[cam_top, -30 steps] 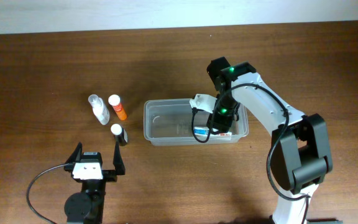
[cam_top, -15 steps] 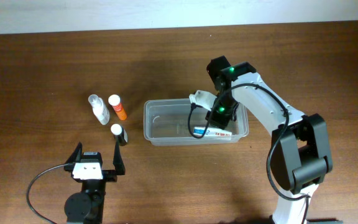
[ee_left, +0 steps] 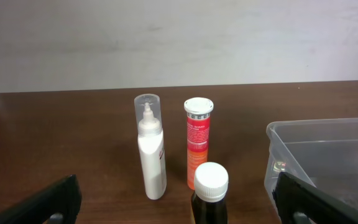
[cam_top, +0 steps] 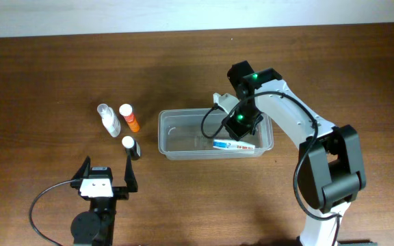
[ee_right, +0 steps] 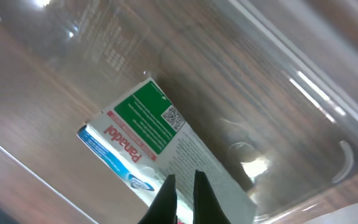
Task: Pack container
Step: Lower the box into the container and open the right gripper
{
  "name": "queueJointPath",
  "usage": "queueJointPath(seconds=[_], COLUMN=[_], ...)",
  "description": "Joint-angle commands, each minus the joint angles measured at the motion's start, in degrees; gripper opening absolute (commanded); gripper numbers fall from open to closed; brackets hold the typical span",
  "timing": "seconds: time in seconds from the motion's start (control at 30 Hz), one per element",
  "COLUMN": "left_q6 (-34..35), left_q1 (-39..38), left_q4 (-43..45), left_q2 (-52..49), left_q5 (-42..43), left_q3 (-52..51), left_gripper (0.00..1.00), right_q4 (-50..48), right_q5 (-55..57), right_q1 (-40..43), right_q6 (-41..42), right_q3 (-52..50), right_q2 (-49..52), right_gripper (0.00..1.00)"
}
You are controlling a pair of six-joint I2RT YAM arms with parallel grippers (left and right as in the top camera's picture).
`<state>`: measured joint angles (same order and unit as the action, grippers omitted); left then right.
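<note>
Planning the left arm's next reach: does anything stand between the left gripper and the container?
Yes. The dark bottle with a white cap stands just ahead of the open left gripper, roughly on the line toward the container, which lies to its right. Nothing else shows between them.

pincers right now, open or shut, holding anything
Left pincer: open, holding nothing.
Right pincer: shut, empty, above the Panadol box lying in the container.
</note>
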<state>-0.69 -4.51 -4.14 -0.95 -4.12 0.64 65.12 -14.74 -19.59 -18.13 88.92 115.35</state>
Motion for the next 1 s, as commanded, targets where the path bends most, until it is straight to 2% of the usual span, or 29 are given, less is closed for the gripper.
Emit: queueJointPath(seconds=[0.0,0.17,0.47,0.97], left_q6=[-1.1,-1.1,-1.1,-1.1], left_q1=[0.2,0.2,0.2,0.2], left_q4=[-0.2,-0.2,-0.2,-0.2], left_q2=[0.6,0.6,0.6,0.6], left_q5=[-0.7,-0.7,-0.7,-0.7], left_q3=[-0.1,-0.1,-0.1,-0.1], left_gripper=[1.00,0.99,0.99,0.99], right_q4=[0.0,0.1,-2.6,-8.0], right_q5=[-3.3,-7.5,-7.5,0.7], right_q1=[-0.3,-0.3,-3.2,-5.1], right_q6=[5.4,5.6,5.6,9.7], right_q3=[-0.1,-0.1,-0.3,-0.3], right_q2=[-0.1,-0.1,-0.1,-0.1], right_gripper=[0.04,0.04,0.04,0.04])
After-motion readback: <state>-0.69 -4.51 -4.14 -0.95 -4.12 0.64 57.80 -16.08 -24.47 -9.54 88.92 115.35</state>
